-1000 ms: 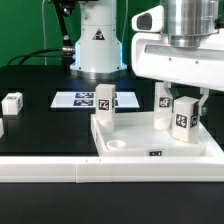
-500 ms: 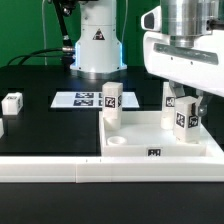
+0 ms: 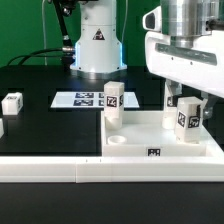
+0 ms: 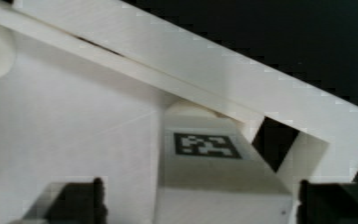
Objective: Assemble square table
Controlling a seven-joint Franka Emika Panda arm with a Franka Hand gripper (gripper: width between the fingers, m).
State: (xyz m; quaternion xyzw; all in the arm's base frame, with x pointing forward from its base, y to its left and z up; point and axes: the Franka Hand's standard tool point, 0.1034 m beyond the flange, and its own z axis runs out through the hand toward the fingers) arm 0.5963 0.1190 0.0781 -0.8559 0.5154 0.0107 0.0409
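The tabletop (image 3: 135,152) is a white square tray with a raised rim. It lies on the black table (image 3: 50,130) toward the exterior view's right, with its near side against the long white border wall (image 3: 50,172). A black-and-white tag shows on that near side.

Three tagged legs stand upright in the tabletop. The left-hand leg (image 3: 113,100) is at its far corner on the exterior view's left. The right-hand leg (image 3: 187,118) is at the near right corner, and the third is toward the far side on the right. The round socket (image 3: 118,143) at the near left corner holds nothing.

The end effector (image 3: 188,108) hangs straight over the right-hand leg. In the wrist view this leg (image 4: 206,145) stands between the two dark fingertips (image 4: 78,200), tag toward the camera, with a gap on either side. The end effector (image 4: 197,205) is therefore spread wide and grips nothing. The tabletop's floor (image 4: 60,120) and slanting rim fill the rest of that view.

A loose leg (image 3: 12,103) lies on the table well apart to the exterior view's left. The marker board (image 3: 80,98) lies flat behind the left-hand leg, in front of the robot base (image 3: 97,45).
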